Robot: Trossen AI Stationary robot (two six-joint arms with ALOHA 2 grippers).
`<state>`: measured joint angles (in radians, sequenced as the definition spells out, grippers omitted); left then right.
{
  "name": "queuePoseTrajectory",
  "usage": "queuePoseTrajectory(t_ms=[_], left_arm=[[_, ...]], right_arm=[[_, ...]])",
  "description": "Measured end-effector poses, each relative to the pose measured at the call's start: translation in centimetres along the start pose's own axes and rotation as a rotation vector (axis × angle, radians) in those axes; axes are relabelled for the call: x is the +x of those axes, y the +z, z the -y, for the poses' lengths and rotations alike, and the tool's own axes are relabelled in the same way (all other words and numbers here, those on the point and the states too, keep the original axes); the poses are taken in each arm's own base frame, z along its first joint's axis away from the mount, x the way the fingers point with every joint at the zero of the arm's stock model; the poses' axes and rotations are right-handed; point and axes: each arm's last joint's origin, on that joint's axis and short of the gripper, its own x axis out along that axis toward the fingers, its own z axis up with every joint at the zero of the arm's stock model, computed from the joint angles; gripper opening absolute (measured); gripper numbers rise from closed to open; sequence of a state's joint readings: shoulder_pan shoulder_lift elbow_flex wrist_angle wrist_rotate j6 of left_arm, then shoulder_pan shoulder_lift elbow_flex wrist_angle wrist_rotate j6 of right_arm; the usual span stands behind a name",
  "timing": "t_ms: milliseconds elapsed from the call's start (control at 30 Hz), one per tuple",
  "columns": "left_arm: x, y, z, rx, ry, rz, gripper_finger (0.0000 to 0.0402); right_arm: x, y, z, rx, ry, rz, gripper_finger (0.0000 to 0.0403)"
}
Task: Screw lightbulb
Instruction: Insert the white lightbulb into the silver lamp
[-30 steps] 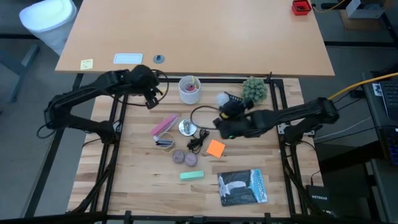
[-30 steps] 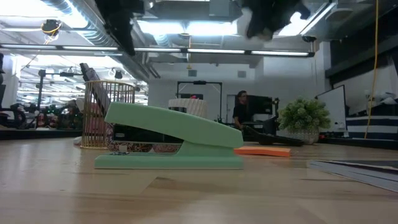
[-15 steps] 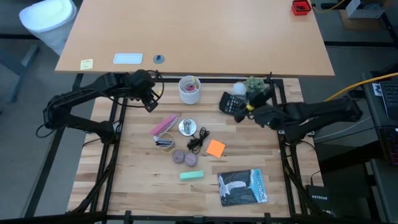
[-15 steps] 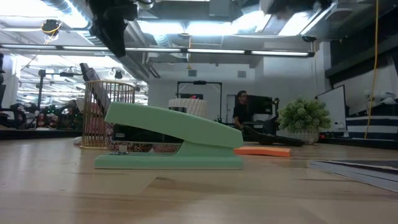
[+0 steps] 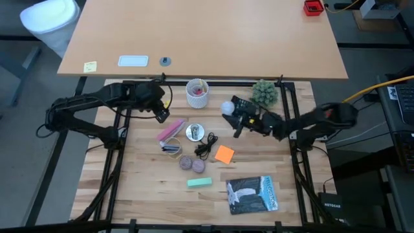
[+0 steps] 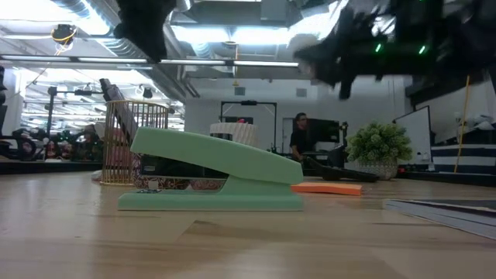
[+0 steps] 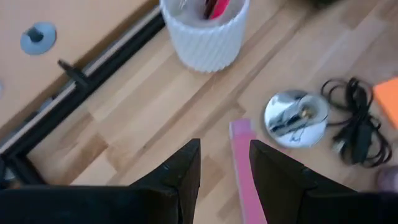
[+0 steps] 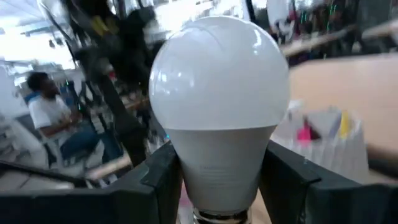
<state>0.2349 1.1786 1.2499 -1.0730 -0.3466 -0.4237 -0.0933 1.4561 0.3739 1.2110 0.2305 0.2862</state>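
The lightbulb (image 5: 227, 107) is white and round. It fills the right wrist view (image 8: 217, 87), where my right gripper (image 8: 217, 193) is shut on it. In the high view that gripper (image 5: 233, 114) hangs above the table, right of the white cup (image 5: 197, 92). The round silvery socket disc (image 5: 193, 132) with its black cord (image 5: 206, 146) lies flat on the table. My left gripper (image 5: 162, 111) hovers open, left of the cup. In its wrist view (image 7: 225, 158) a pink object (image 7: 245, 168) lies on the table beyond the fingers and the socket disc (image 7: 295, 116) lies farther off. My right gripper pinches the bulb's white neck (image 8: 217, 180), just above the screw base, between its two fingers (image 8: 158, 180). The fingers run along the bulb's axis, coming about level from the table's right. The round end points away from the gripper, and the bulb is clear of the table.
Around the socket lie a pink object (image 5: 170, 131), a small tin (image 5: 171, 149), two round pieces (image 5: 192, 164), an orange pad (image 5: 224, 154), a green stapler (image 5: 200, 183) and a book (image 5: 251, 195). A small plant (image 5: 264, 92) stands at the far right.
My right gripper, still shut on the bulb, swung toward the far right corner, then came back left and sank. It has tipped from pointing down to about level. My left gripper has rolled and moved a little toward the right and near.
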Motion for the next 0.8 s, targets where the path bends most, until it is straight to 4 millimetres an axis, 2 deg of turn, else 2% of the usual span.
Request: queuePoseTrajectory(t_ms=[133, 267, 367, 600, 800], left_arm=[[0.7, -0.6, 1.7, -0.013, -0.036, 0.095, 0.0129], [2.7, -2.1, 3.4, -0.022, -0.099, 0.142, 0.0129], [4.5, -3.6, 4.7, -0.04, -0.156, 0.187, 0.0129], [7.5, -6.7, 7.0, -0.091, -0.331, 0.37, 0.0129], [8.2, -8.3, 7.3, -0.135, -0.361, 0.377, 0.0129]], right_arm=[[2.9, -2.7, 0.1, 0.012, 0.101, -0.069, 0.0177], [6.0, -4.2, -0.5, -0.011, 0.203, -0.077, 0.0177], [7.7, -4.4, -0.7, -0.033, 0.267, -0.078, 0.0177], [9.8, -4.4, -0.2, -0.1, 0.332, -0.105, 0.0177], [10.8, -4.9, 0.1, -0.187, 0.317, -0.212, 0.0177]])
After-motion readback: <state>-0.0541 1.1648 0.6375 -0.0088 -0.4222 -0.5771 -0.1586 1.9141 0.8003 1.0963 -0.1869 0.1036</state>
